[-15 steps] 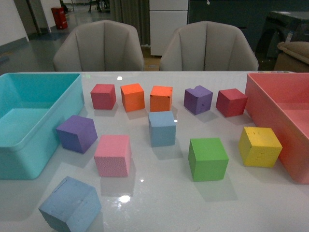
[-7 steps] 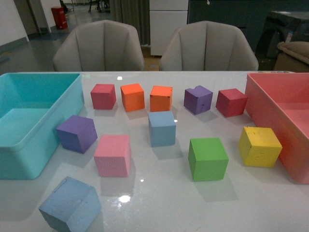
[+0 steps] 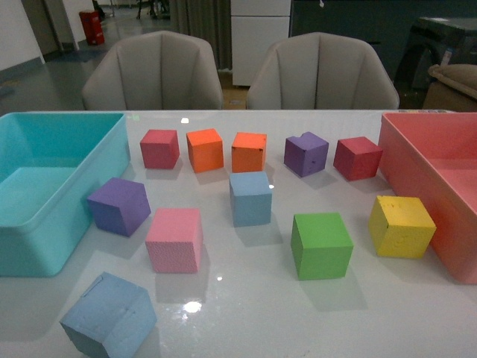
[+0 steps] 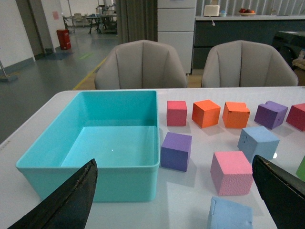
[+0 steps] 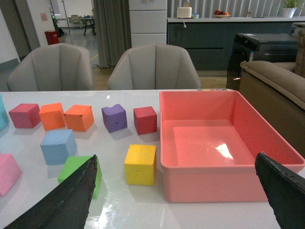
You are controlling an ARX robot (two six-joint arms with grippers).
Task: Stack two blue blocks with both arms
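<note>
Above the white worktop [image 3: 253, 321], the left hand [image 4: 174, 160] and right hand [image 5: 175, 156] hang empty, fingers spread wide. The near blue block [image 3: 110, 317] sits at 7 o'clock. The second blue block [image 3: 250, 198] stands mid-worktop, at 2 o'clock from the pink cube [image 3: 174, 239].

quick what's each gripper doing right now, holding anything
Left gripper: open, fingers spread wide, holding nothing.
Right gripper: open, fingers spread wide, holding nothing.

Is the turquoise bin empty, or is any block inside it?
Empty. In the left wrist view the turquoise bin shows a bare floor, with no block inside.
</note>
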